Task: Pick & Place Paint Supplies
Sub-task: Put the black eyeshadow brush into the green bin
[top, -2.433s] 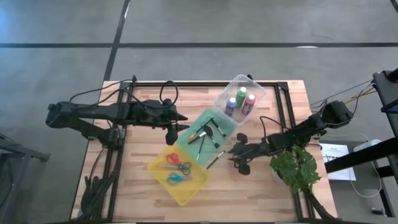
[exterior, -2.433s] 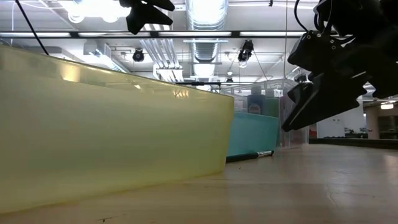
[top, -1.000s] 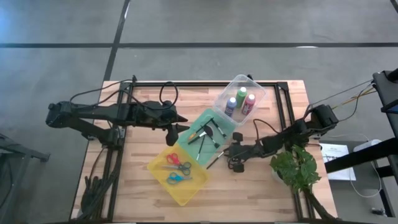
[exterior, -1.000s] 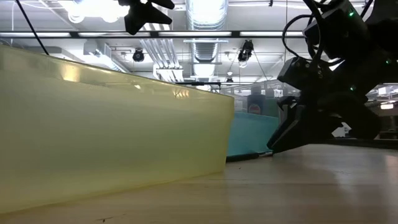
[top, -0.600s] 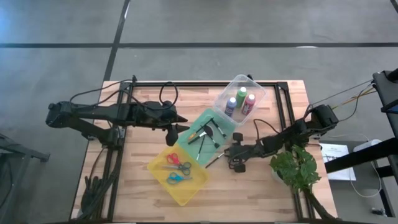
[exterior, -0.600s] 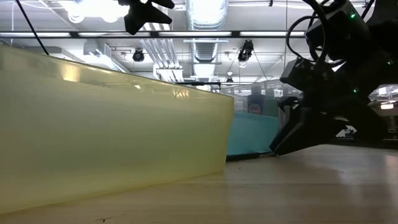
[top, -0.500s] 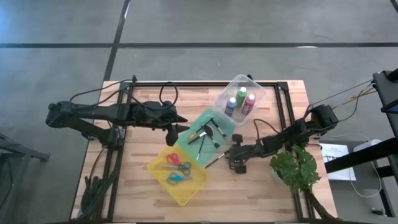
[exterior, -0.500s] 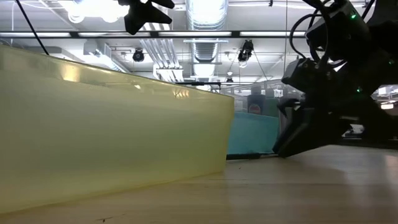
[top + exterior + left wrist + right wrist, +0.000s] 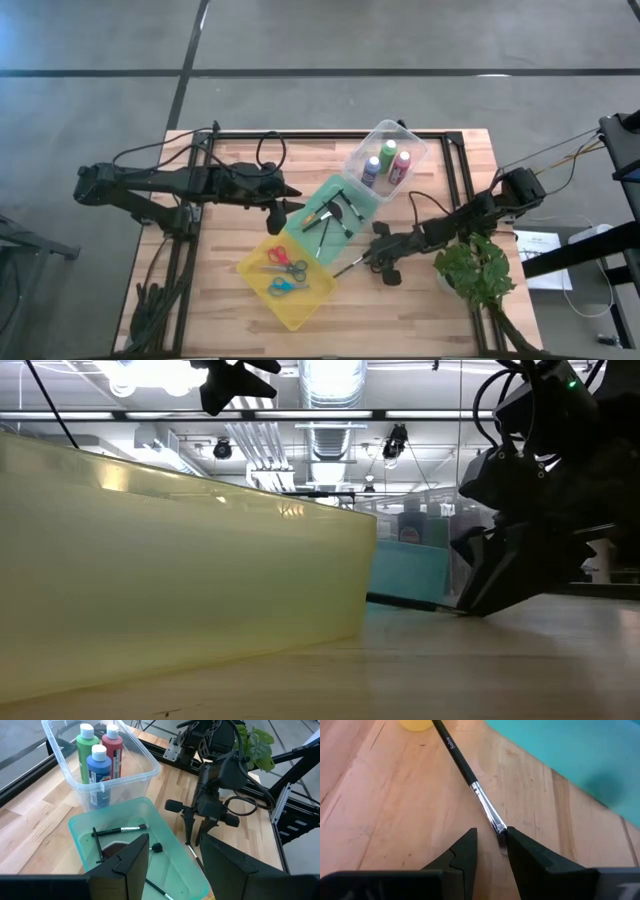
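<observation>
A loose dark-handled brush (image 9: 350, 266) is tilted, bristle end down at the wood, between the green bin and my right gripper (image 9: 372, 262). That gripper is low at the table and open, its fingers on either side of the brush's bristle end (image 9: 496, 826). My left gripper (image 9: 290, 205) hovers open above the green bin (image 9: 335, 215), which holds several brushes (image 9: 120, 830). Green, red and blue paint bottles (image 9: 100, 755) stand in the clear bin (image 9: 385, 160). Red and blue scissors (image 9: 287, 272) lie in the yellow bin (image 9: 255, 268). My right gripper comes slanting down from the table's right. The brush's bristle tip (image 9: 501, 836) lies between the open fingers, close against the inner side of one finger (image 9: 520, 852); whether it touches, I cannot tell. The handle (image 9: 460, 757) is raised off the table.
A leafy plant (image 9: 478, 270) stands at the table's right near corner, close behind my right arm. The three bins run in a slanted row across the middle. The yellow bin's wall (image 9: 180, 590) fills the low view's left. Bare wood lies along the near edge.
My right gripper has come down to the loose brush and has shifted a little toward the table's near edge. My left arm has kept still.
</observation>
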